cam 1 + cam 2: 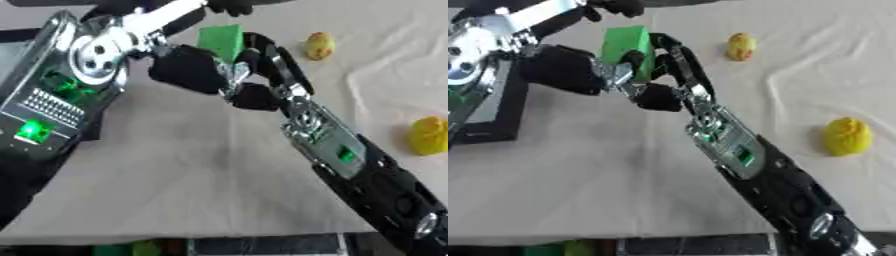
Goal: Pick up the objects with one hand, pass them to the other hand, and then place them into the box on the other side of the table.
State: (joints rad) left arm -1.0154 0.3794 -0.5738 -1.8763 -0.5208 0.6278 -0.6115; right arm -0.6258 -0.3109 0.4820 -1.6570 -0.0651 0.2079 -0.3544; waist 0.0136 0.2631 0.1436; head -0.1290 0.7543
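Green block (626, 44) sits up in the air over the middle of the tabletop (579, 175), between the two hands. Partway back, on the right, lies a yellow toy (847, 136) on the white cloth. The right hand (677, 65) comes up from the near right, and its fingers curl round the right side of the block. The left hand (566, 67) comes in from the left and is close to the block too, but I cannot tell how its fingers are set. Far off to the right lies a small yellow and red toy (741, 46).
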